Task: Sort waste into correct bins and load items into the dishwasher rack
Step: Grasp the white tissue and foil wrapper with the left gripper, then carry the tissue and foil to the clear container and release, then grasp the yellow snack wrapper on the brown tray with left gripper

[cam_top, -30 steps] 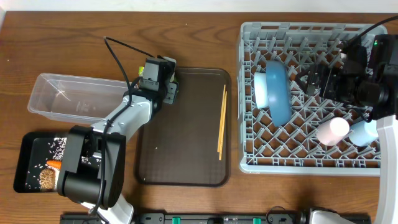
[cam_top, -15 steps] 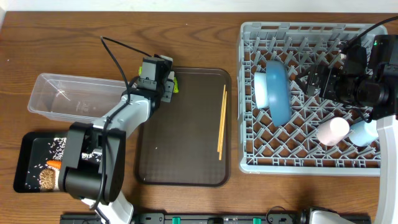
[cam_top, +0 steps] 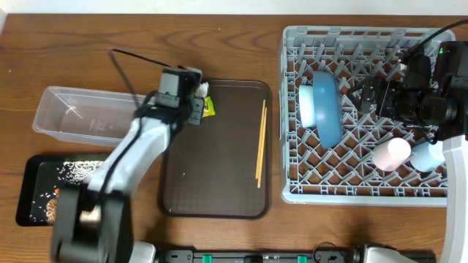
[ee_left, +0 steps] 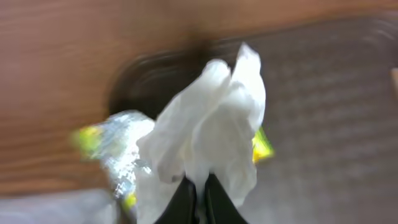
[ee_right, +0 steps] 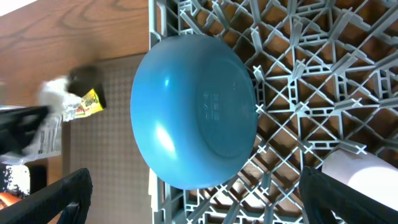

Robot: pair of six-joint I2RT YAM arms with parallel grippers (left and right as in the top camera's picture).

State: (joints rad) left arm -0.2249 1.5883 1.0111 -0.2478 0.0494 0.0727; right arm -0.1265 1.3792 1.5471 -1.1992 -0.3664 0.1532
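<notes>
My left gripper (cam_top: 200,102) is shut on a crumpled white tissue over the silver and yellow-green wrapper (cam_top: 208,108) at the top-left corner of the brown tray; the left wrist view shows its white folds (ee_left: 214,124) pinched between the black fingers (ee_left: 184,202). My right gripper (cam_top: 369,95) hangs open over the grey rack (cam_top: 358,196), beside the blue plate (cam_top: 327,106) standing on edge with the white bowl (cam_top: 306,102) behind it. The pink cup (cam_top: 391,153) and light blue cup (cam_top: 425,155) lie in the rack. Chopsticks (cam_top: 259,142) lie on the brown tray.
The clear tub (cam_top: 80,113) sits left of the wrapper. Below it, the black tray (cam_top: 28,183) holds rice (cam_top: 73,169), a carrot piece (cam_top: 57,192) and a brown lump (cam_top: 50,208). The brown serving tray (cam_top: 216,183) lies mid-table.
My left gripper has shut on the white tissue and drawn it up from the tray corner; the left arm is swinging and blurred. The right arm has stayed still.
</notes>
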